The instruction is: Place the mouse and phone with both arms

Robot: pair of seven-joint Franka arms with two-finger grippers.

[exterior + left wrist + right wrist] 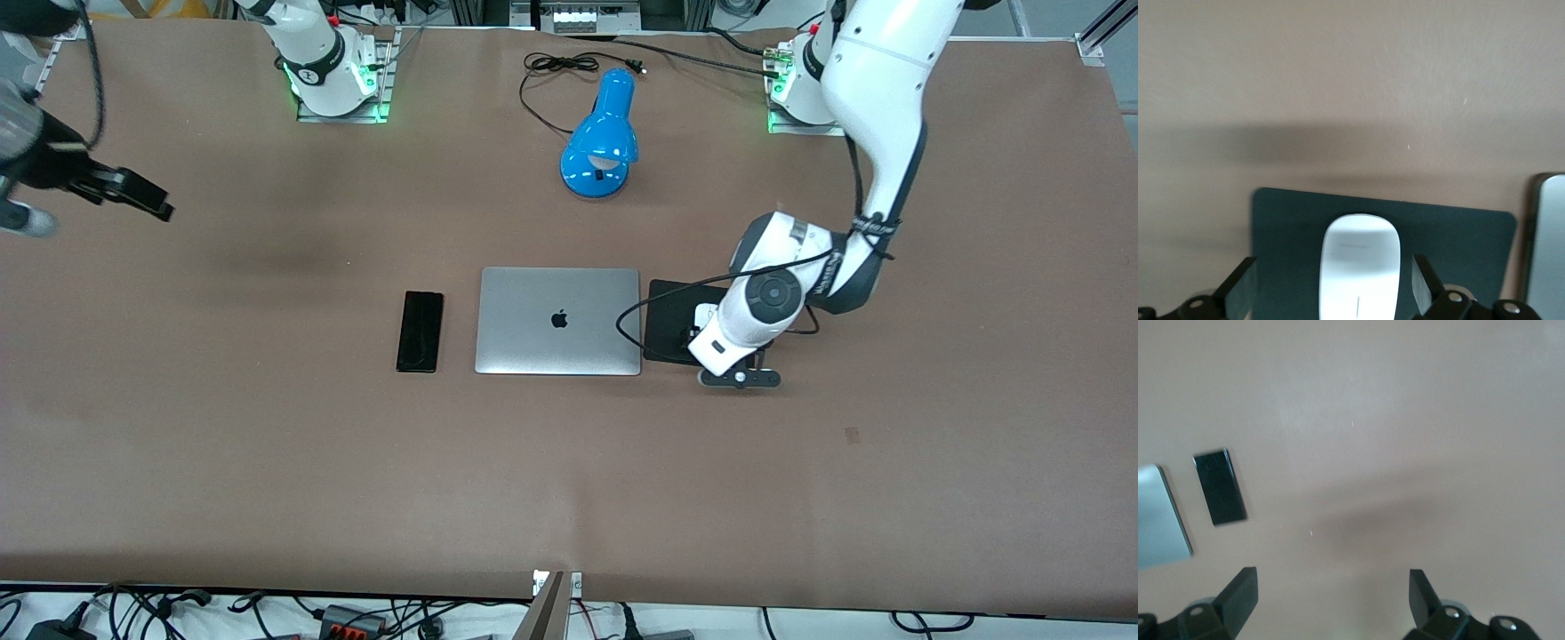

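Left tool (1331, 293) spread astride mouse (1358, 267) | white, oval, glossy

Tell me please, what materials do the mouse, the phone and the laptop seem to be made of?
The mouse: probably smooth white plastic, with a soft sheen. The phone: glossy black face, likely glass, since it reflects light. The laptop: matte silver lid, apparently brushed metal.

We see even, bright overhead light on the brown table (569, 462), with soft shadows only. A faint dark smudge of shadow lies near the right arm's end. The right gripper (124, 191) is sharp. Both wrist views look hazy and washed out; the mouse (1359, 270) glares white, and 1 broad shadow band crosses each.
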